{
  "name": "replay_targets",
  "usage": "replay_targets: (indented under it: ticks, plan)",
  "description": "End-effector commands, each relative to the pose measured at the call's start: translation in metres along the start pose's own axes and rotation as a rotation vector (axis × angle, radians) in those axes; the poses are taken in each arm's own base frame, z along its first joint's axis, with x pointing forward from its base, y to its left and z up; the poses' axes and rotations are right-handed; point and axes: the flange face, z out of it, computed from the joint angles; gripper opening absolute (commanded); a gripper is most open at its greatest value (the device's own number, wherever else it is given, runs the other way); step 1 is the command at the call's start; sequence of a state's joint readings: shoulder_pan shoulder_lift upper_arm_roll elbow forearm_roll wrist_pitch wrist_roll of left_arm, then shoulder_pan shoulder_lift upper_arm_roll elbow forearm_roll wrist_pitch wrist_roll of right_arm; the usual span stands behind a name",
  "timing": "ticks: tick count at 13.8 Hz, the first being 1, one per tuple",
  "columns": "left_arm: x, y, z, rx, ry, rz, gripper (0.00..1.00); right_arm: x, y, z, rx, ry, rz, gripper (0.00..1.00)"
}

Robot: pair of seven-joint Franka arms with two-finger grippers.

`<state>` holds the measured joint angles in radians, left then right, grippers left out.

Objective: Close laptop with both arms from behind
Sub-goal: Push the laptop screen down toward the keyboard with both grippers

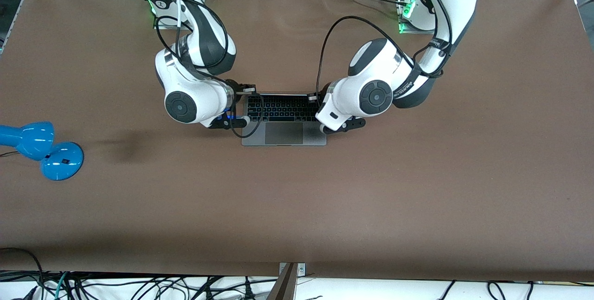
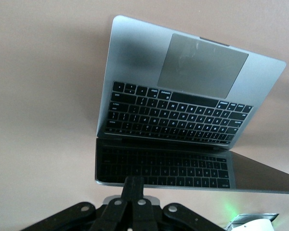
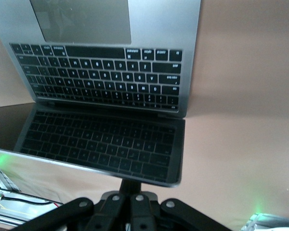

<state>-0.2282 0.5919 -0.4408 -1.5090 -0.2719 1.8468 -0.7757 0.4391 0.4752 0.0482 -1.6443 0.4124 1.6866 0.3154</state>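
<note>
Brown table [image 1: 417, 188], laptop [image 1: 283, 133] open. Left gripper [image 2: 134, 185], right gripper [image 3: 130, 185] pinched shut, empty, against screen's top edge. Next: push lid down evenly.

We see a brown table [image 1: 297, 207] carrying an open grey laptop [image 1: 284, 134] near its middle, base flat on the surface. A blue desk lamp [image 1: 41, 149] lies on the table toward the right arm's end, slightly nearer the front camera than the laptop.
</note>
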Motion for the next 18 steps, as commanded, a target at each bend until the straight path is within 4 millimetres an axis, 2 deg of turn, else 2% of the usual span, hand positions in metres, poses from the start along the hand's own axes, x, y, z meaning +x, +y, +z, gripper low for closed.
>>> replay_targets:
  ticks: [1,4,11,16,18]
  plan:
    - [0.019,0.0,0.009,0.035,0.018,0.017,0.0,0.01,0.002,-0.008,0.016,0.018,-0.015,0.02]
    - [0.029,0.001,0.01,0.026,0.02,0.012,0.0,0.016,0.003,-0.013,-0.003,0.081,-0.06,0.02]
    - [0.048,-0.006,0.012,0.023,0.031,-0.008,0.0,0.037,0.01,-0.004,0.001,0.134,-0.086,0.02]
    - [0.065,-0.006,0.025,-0.005,0.046,-0.021,0.0,0.052,0.013,0.006,0.004,0.163,-0.106,0.02]
    - [0.071,-0.01,0.03,0.003,0.052,-0.032,0.0,0.06,0.021,0.007,0.009,0.173,-0.116,0.02]
